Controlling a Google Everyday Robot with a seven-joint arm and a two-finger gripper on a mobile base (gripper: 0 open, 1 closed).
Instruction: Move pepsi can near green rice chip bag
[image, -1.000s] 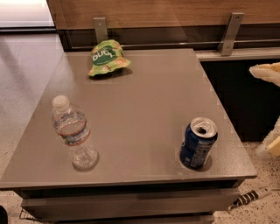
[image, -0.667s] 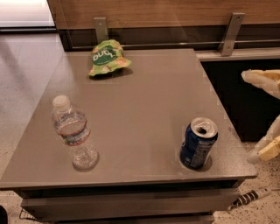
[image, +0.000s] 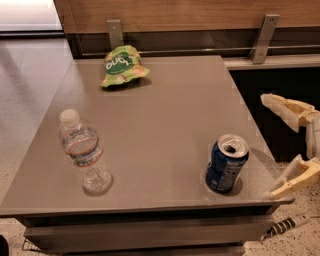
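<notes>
Arm: only its last part shows, coming in from the right edge of the frame at mid height; the rest is out of view.
End effector (image: 268, 145): at the right of the frame, just off the table's right side, pointing left toward the table.
Fingers (image: 289, 108): two cream-coloured ones spread wide apart, one upper and one lower, with nothing between them.
Upper finger: stands over the dark gap beside the table, clear of everything.
Lower finger: its tip lies by the table's right front corner, just right of the can and not touching it; whether it touches the table's edge cannot be told.
Pepsi can (image: 227, 164): upright at the lower right of the table, near the front edge, silver top open.
Green chip bag (image: 122, 66): standing up and wrinkled at the upper left of the table, near the back edge, well apart from the can.
Water bottle (image: 85, 152): clear plastic, upright, at the lower left of the table.
Table (image: 165, 115): grey and flat, carrying all three things.
</notes>
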